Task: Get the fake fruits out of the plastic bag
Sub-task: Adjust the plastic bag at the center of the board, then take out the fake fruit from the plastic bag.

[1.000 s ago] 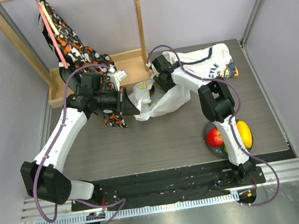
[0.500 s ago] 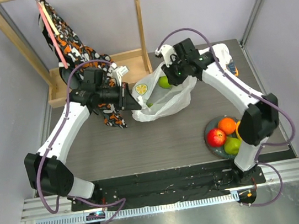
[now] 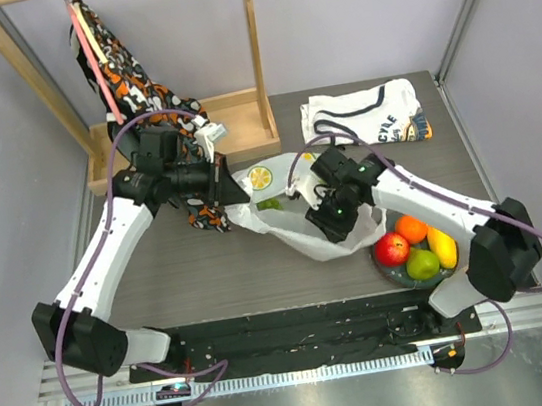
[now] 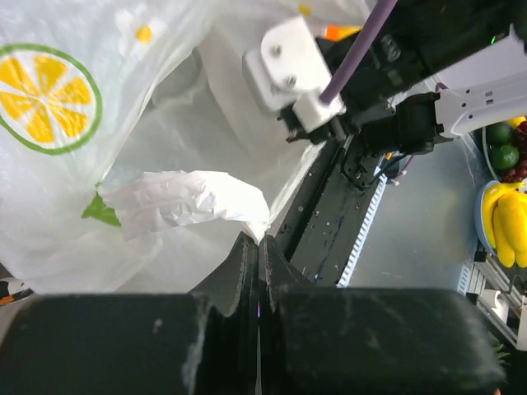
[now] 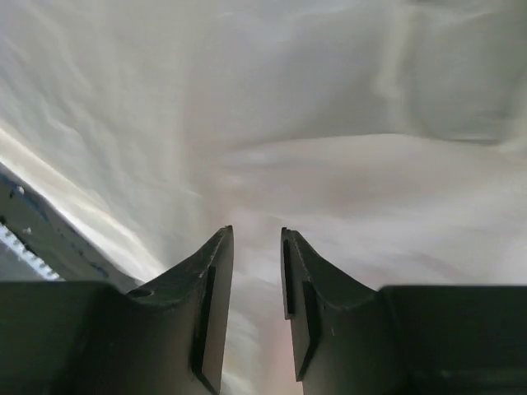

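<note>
Plastic bag (image 3: 301,237) pinched in left claw (image 4: 258,243); right claw (image 5: 256,235) narrowly parted, seemingly empty.

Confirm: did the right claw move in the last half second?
Yes. The right claw came nearward, from beside the wooden rack to over the plastic bag, near the fruit plate.

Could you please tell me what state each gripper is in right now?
Left gripper: closed, pinching the plastic bag.
Right gripper: slightly open, nothing between its fingers.
</note>
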Robot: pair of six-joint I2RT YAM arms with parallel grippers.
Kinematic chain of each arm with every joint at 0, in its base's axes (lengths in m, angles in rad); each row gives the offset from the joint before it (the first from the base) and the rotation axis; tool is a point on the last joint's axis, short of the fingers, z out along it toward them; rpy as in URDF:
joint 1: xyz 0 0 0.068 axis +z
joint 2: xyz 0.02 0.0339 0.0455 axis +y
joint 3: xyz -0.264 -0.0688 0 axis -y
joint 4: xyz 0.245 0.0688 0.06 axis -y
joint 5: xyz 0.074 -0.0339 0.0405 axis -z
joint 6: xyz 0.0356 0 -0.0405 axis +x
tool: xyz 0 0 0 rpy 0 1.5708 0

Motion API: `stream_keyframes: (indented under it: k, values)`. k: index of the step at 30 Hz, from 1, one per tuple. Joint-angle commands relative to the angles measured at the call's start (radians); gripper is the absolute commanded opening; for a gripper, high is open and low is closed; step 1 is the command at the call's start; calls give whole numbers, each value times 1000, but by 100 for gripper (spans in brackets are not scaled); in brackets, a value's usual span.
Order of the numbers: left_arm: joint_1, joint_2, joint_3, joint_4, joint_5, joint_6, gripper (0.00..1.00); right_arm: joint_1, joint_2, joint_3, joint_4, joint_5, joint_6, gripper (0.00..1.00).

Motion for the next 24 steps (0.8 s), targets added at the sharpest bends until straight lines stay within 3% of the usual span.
stream_keyframes:
  k: [1,4,8,11,15,24]
  values:
    - [-2,-26,-19,11,16,25,0,-76,-16,107,118,64,50,37]
    - [-4,5,-16,23,33,11,0,-149,142,228,163,153,105,40]
    - [-6,14,-11,35,33,17,0,-196,285,339,183,211,121,56]
    - [-6,3,-31,58,28,3,0,-198,318,376,197,212,118,69]
    - [-6,-1,-54,83,28,-15,0,-198,348,376,234,212,125,78]
    - [-6,17,-47,94,37,-20,0,-189,457,403,254,240,95,84]
